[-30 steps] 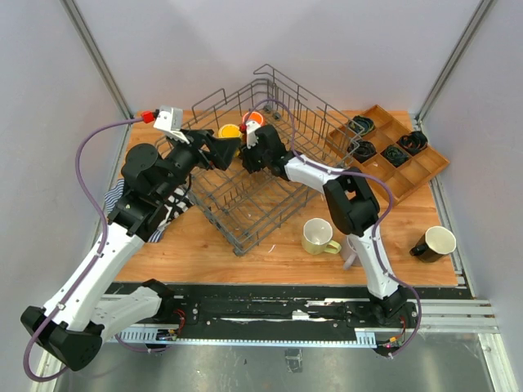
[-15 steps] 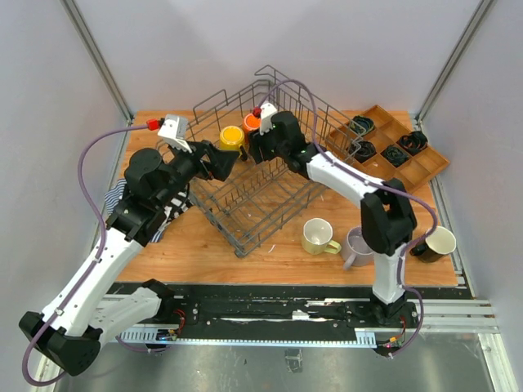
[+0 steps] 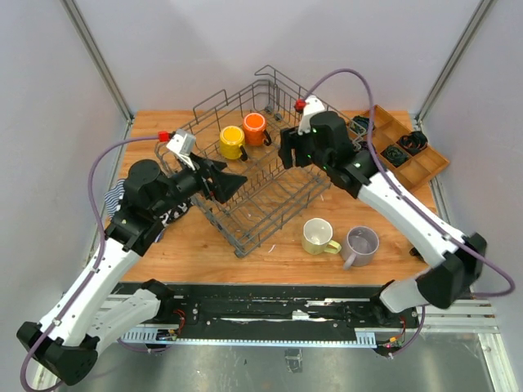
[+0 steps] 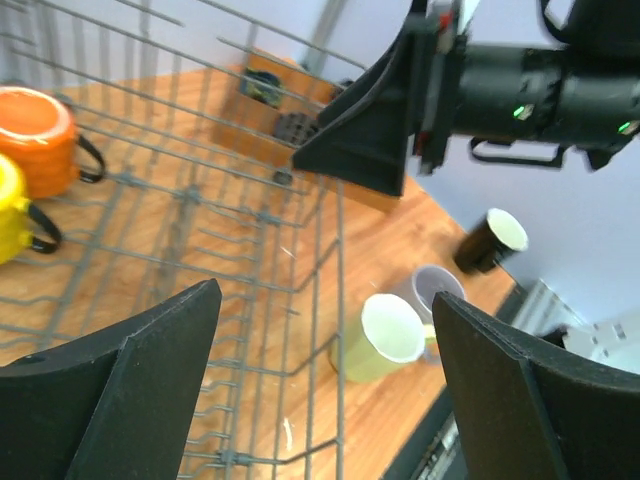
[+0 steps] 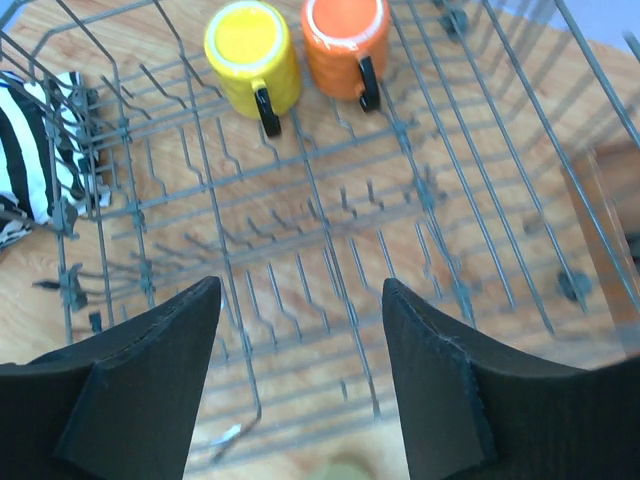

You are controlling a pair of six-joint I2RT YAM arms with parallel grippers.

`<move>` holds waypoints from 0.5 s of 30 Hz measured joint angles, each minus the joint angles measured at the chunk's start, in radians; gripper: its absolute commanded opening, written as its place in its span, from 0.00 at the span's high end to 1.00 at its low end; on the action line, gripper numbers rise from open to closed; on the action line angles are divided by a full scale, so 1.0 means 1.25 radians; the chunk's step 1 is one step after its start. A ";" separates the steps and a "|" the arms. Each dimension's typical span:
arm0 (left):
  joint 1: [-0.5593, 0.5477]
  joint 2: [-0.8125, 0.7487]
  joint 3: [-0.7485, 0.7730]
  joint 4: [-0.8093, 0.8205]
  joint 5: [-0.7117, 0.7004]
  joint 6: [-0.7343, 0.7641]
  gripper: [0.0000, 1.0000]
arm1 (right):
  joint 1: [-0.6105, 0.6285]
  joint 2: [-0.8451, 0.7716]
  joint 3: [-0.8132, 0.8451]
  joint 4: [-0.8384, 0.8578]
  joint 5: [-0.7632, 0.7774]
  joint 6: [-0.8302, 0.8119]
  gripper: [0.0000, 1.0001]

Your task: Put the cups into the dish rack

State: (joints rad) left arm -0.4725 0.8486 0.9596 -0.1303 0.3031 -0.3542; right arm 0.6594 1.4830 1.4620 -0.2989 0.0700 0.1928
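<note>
The grey wire dish rack (image 3: pixel 270 208) stands mid-table. The yellow mug (image 3: pixel 231 142) and the orange mug (image 3: pixel 255 129) lie side by side in its far corner; both also show in the right wrist view, yellow (image 5: pixel 250 45) and orange (image 5: pixel 345 35). My left gripper (image 3: pixel 229 181) is open and empty over the rack's left part. My right gripper (image 3: pixel 286 155) is open and empty above the rack's right side. The cream mug (image 3: pixel 317 237) and the lavender mug (image 3: pixel 360 242) stand on the table in front of the rack. The black mug (image 4: pixel 490 240) shows only in the left wrist view.
A brown wooden compartment tray (image 3: pixel 425 171) with black coils sits at the back right. A striped cloth (image 3: pixel 170 214) lies left of the rack under my left arm and shows in the right wrist view (image 5: pixel 30 150). The rack's raised wire sides are below both grippers.
Both grippers have drawn back from the yellow and orange mugs, which now rest in the rack. The left pulled toward me; the right arm swung up and right, hiding the black mug.
</note>
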 measured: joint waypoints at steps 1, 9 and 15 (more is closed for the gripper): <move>-0.002 0.000 -0.015 0.016 0.035 -0.010 0.10 | 0.004 -0.028 -0.005 -0.033 0.016 0.013 0.35; -0.222 0.016 -0.102 0.016 0.024 -0.031 0.14 | 0.057 -0.258 -0.061 -0.338 0.146 0.148 0.35; -0.357 0.037 -0.102 0.013 -0.131 -0.133 0.16 | 0.082 -0.327 -0.117 -0.537 0.169 0.261 0.32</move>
State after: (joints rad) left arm -0.9184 0.8948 0.8322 -0.1135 0.1398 -0.5201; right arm 0.7620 1.0748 1.3159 -0.9695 0.2813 0.5194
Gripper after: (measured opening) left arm 0.838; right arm 0.667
